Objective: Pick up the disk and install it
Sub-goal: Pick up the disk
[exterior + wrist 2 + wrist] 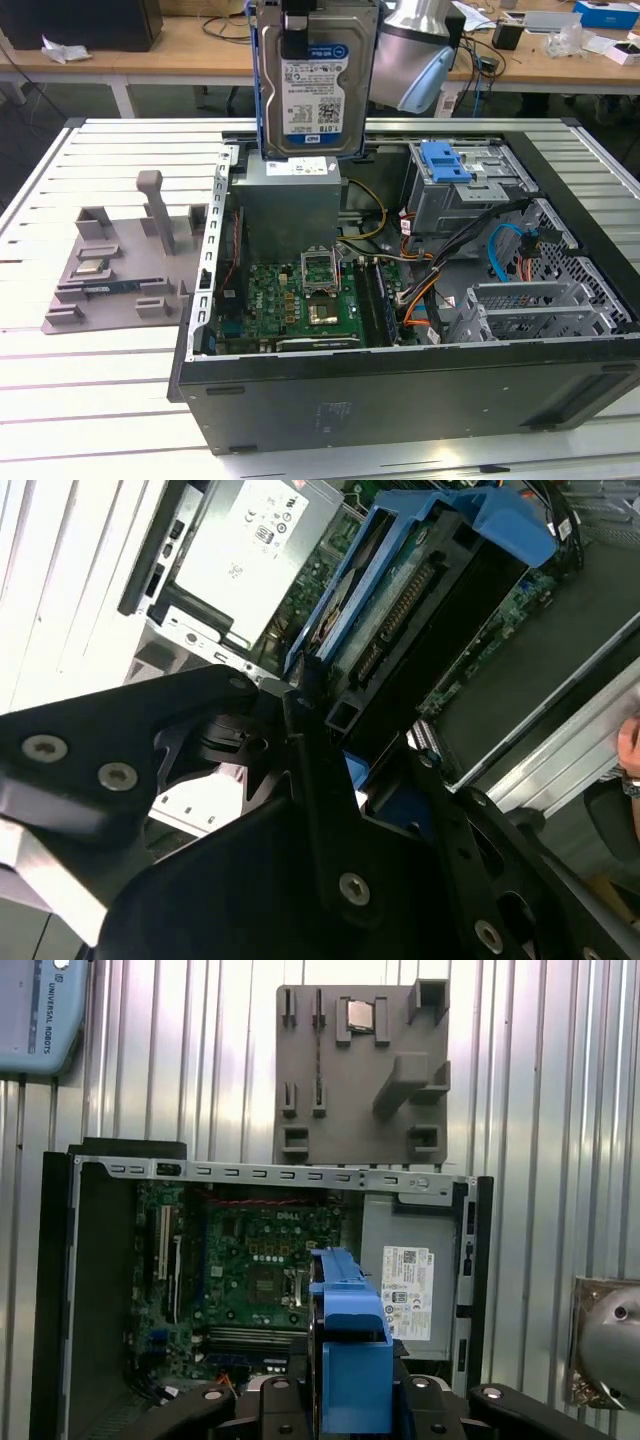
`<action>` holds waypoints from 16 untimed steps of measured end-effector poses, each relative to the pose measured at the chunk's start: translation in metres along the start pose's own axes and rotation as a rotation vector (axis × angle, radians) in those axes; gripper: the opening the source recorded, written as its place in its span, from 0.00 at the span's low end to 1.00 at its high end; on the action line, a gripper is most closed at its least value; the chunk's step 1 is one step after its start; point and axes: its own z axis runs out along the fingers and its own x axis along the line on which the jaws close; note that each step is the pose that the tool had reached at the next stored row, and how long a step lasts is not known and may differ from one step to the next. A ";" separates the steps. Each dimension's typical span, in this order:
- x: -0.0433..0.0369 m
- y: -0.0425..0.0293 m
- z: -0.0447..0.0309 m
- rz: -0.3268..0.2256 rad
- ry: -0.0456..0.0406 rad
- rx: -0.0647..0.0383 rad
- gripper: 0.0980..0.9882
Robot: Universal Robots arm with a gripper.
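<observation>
— Above the open black metal computer case (400, 390), what's up there?
— A flat silver-grey disk (315, 95) with a white-and-blue label and blue plastic bracket, held upright. The black gripper (297, 35) is clamped tight onto it.

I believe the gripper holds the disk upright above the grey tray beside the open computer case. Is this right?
Not quite. The gripper holds the disk upright, but above the open computer case, over its grey power supply, not above the grey tray, which lies apart on the exterior view's left. The exterior view shows this.
</observation>
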 end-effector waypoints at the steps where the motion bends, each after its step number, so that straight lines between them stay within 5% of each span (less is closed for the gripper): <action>1: 0.0029 0.0002 0.0000 0.000 0.0000 0.000 0.30; 16: 0.0570 0.0024 0.0008 0.001 -0.0001 0.000 0.30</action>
